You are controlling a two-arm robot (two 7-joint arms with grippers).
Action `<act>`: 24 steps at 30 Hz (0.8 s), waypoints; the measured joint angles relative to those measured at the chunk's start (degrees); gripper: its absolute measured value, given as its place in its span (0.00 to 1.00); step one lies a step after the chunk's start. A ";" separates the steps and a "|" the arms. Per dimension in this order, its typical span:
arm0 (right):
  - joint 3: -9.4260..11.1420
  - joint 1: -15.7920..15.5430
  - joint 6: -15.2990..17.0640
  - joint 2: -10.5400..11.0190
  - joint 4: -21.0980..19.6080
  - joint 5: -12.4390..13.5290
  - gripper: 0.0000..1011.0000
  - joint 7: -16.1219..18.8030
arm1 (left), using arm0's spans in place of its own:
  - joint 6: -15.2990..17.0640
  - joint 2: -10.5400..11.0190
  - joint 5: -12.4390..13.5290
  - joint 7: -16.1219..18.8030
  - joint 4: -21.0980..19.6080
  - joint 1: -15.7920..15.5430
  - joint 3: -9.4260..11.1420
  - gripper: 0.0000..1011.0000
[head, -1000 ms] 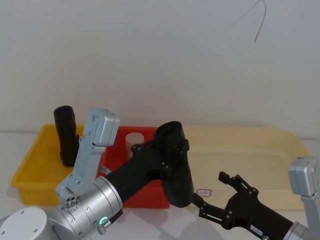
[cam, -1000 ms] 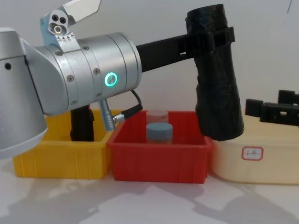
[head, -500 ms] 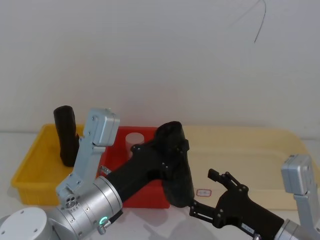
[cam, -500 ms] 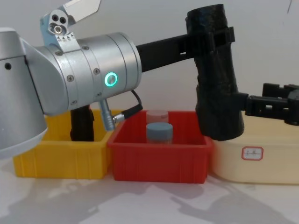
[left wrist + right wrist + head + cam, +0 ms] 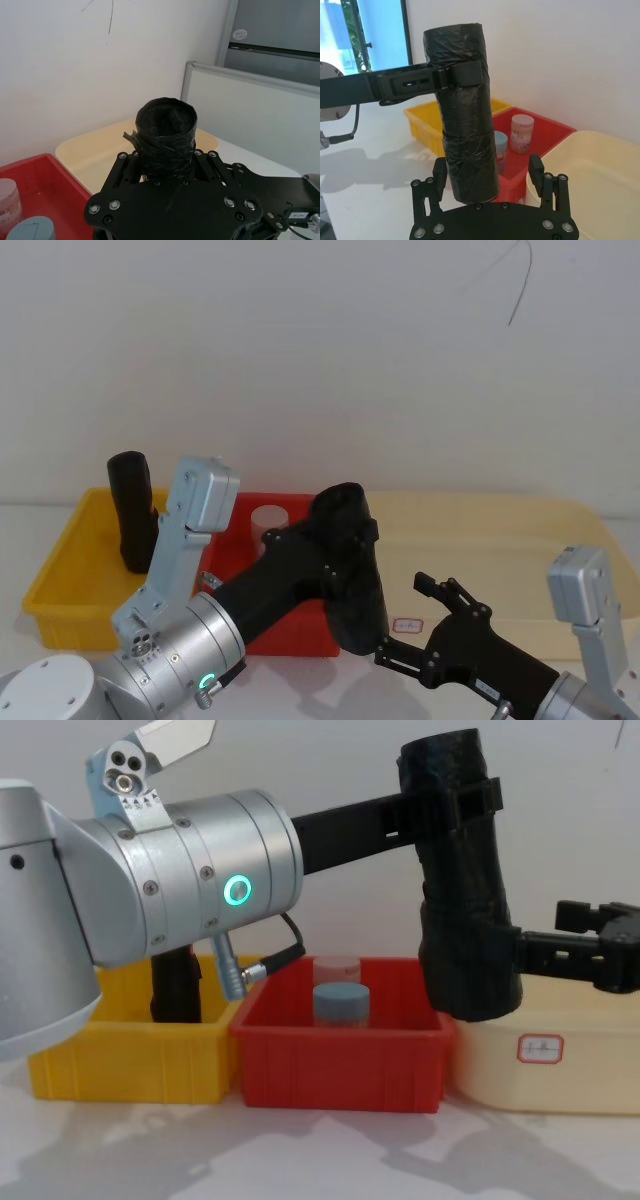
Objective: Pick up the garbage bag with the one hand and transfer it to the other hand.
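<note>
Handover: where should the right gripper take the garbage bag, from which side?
Take the garbage bag by its lower half, coming level from the robot's right. The left gripper clamps the near-upright roll near its top, leaving that part free; the open right gripper straddles it.

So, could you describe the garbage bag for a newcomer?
Find the red middle bin. Near its right end the left gripper holds the garbage bag, the open right gripper flanking it. It is crinkly, thicker than the yellow bin's black roll.
</note>
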 joint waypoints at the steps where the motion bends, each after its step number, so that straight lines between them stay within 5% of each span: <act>1: -0.11 0.17 -0.02 -0.01 0.15 -0.07 0.99 0.01 | 0.00 0.00 0.00 0.00 0.00 0.00 0.00 0.37; 24: -3.64 4.07 -0.62 -1.08 4.14 -1.08 0.99 1.07 | 0.00 0.00 0.00 0.00 0.00 0.00 0.00 0.37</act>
